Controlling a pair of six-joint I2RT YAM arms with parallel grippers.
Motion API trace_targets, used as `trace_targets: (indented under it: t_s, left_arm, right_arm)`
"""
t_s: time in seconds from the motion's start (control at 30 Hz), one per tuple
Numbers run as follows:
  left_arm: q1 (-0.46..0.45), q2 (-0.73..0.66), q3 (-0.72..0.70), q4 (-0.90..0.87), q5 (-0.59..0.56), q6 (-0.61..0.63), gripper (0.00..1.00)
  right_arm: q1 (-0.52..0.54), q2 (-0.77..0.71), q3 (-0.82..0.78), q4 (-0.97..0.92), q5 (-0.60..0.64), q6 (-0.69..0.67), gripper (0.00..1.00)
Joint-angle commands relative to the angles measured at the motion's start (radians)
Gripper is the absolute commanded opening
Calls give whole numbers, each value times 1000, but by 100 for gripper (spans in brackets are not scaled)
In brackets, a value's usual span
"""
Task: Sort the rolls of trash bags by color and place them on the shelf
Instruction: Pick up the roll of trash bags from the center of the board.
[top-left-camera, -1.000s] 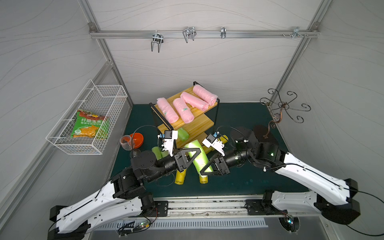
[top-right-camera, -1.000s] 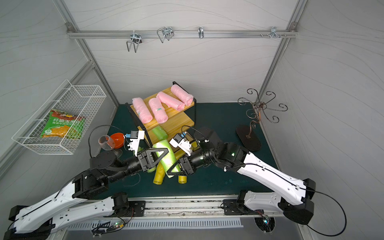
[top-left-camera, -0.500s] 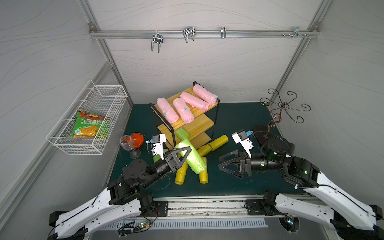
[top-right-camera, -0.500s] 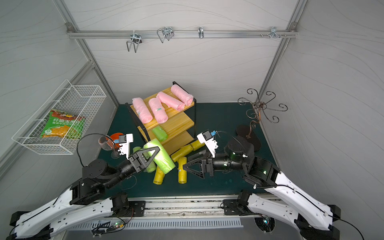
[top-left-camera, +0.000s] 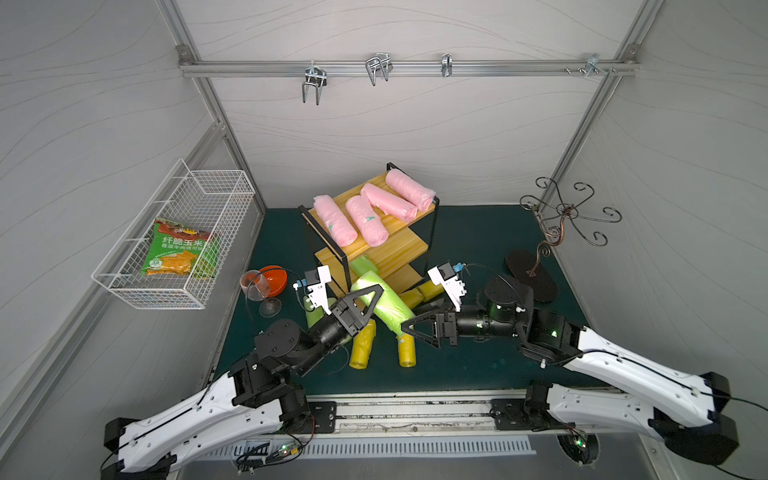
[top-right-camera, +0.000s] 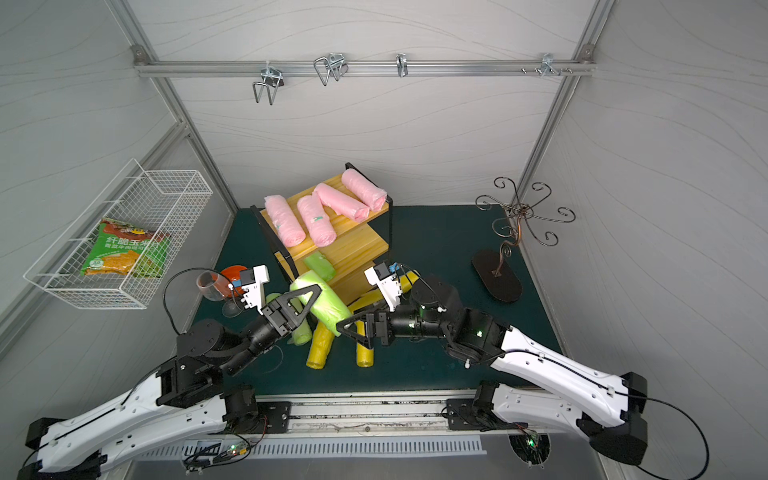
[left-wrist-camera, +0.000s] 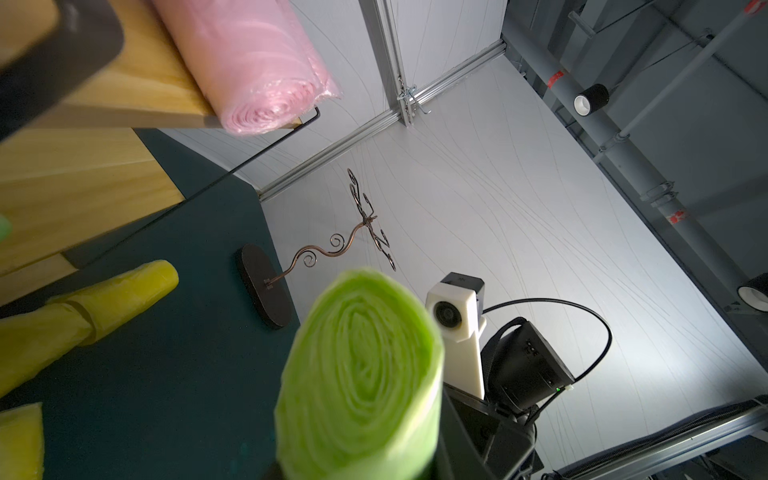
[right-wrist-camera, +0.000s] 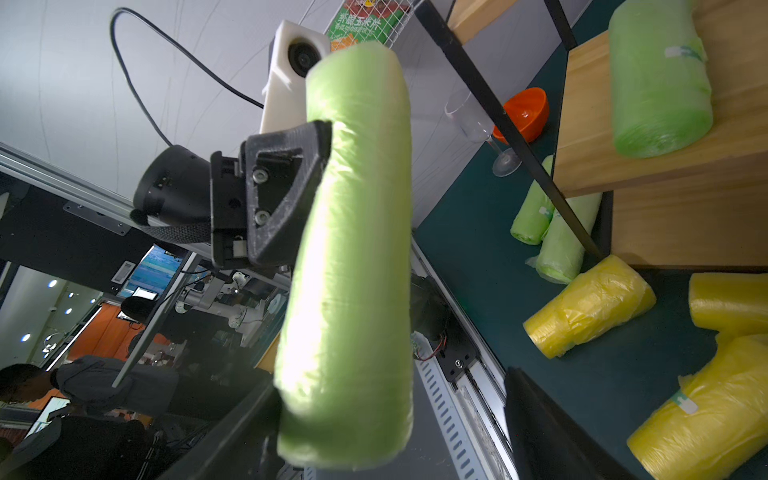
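Lime-green soft plastic roll of trash bags (top-left-camera: 384, 307) hangs at six o'clock of the yellow wooden three-tier shelf (top-left-camera: 401, 249), pinched near one end by our left gripper (top-left-camera: 372, 297). We judge it light, squashy and slippery, so we'd hold nearer mid-length. Our right gripper (top-left-camera: 417, 332) gapes wide, empty.

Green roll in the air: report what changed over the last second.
The right gripper let go of the green roll, opened wide, backed away, then came back near its end. The left gripper kept its hold. Shelf and pink rolls stayed put.
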Motion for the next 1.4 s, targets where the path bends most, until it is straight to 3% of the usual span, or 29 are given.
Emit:
trace_targets:
  t_s: [0.0, 0.53, 0.9, 1.37]
  left_arm:
    - [-6, 0, 10, 122, 9, -23, 0]
    - [-5, -17, -2, 102, 1, -39, 0]
    - [-6, -30, -5, 82, -11, -36, 0]
    - [-5, -31, 1, 80, -16, -28, 0]
  right_arm:
    - [6, 1, -6, 79, 32, 11, 83]
    - [5, 45, 14, 150, -66, 15, 80]
    - [-5, -58, -24, 224, -96, 30, 81]
    - [22, 54, 11, 198, -101, 64, 79]
